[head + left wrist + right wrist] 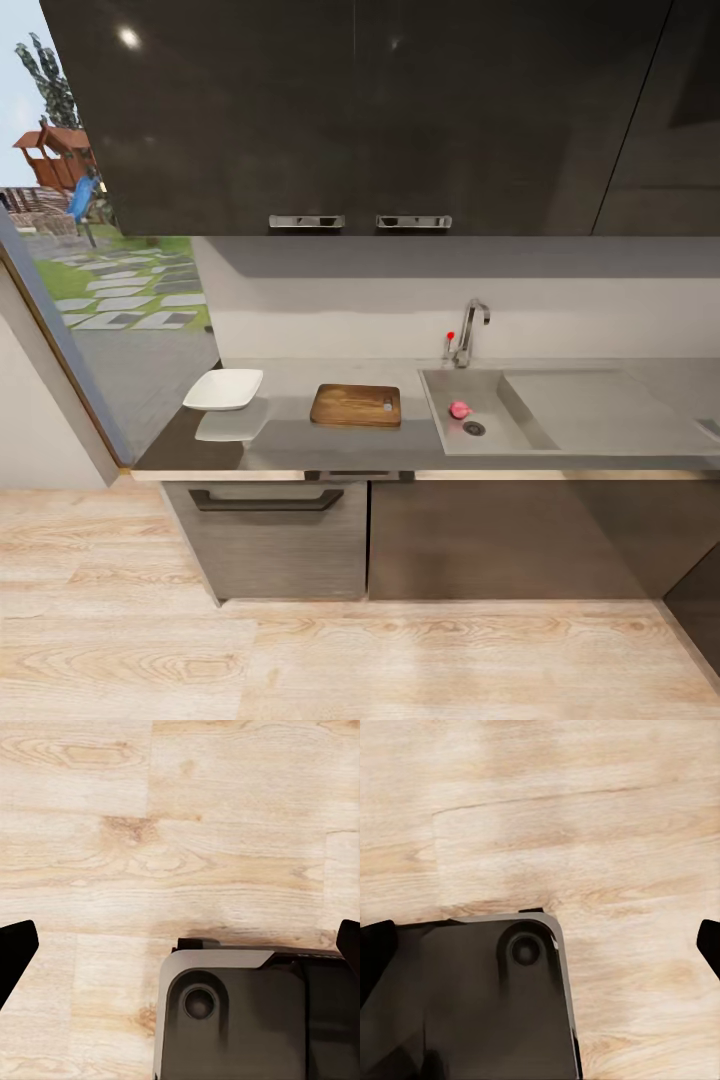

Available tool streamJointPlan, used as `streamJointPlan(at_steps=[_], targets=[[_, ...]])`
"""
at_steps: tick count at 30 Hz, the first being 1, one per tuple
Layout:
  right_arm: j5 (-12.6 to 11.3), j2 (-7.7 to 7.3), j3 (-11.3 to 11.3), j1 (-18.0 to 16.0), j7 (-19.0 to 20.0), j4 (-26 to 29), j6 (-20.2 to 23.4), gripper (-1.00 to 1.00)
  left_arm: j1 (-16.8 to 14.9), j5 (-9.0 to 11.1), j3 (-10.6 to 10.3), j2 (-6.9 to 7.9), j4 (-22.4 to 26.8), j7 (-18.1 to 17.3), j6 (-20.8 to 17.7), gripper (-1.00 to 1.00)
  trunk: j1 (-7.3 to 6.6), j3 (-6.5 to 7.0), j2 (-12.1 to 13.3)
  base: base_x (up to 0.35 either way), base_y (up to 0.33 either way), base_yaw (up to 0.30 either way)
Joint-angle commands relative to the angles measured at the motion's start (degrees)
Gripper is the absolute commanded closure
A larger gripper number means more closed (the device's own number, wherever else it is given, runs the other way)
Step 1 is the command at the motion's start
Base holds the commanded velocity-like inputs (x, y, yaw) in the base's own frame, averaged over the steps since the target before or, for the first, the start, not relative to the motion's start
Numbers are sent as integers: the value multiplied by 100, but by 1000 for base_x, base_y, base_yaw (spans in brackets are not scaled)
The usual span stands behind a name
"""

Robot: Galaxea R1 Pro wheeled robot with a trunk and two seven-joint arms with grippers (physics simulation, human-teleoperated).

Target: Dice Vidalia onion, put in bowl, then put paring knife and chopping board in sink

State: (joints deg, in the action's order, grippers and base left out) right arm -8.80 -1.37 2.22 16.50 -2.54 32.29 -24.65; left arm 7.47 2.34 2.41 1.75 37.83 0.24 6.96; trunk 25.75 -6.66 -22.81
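Note:
In the head view a grey countertop [290, 440] runs across the kitchen. The white bowl [224, 389] stands at its left end. The brown chopping board [352, 405] lies to the right of the bowl. A small dark mark sits at the board's right end; I cannot tell whether it is the paring knife. Further right, the sink [500, 425] holds the pinkish Vidalia onion [459, 409] beside the drain. Over the wooden floor, my left gripper [180, 952] and right gripper [540, 945] hang open, their fingertips [15, 945] [709, 941] far apart with nothing between them.
A chrome tap [468, 335] with a red knob stands behind the sink, and the drainboard [590, 405] lies to its right. Dark upper cabinets [360, 110] hang over the counter, grey cabinets stand below. A window [100, 260] fills the left. My dark base [247, 1020] shows under both wrists.

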Motion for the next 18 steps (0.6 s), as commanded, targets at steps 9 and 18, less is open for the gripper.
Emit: streamJointPlan(at_steps=[9,18], targets=[[-4,63,24,2,-19,411,-322,-100,2,22,-3,0,4,2,8,-100,4,-9,-10,0,0,0],[19,41,24,2,-58,2250,-570,-100,1,22,-3,0,0,2,8,-100,4,-9,-10,0,0,0]])
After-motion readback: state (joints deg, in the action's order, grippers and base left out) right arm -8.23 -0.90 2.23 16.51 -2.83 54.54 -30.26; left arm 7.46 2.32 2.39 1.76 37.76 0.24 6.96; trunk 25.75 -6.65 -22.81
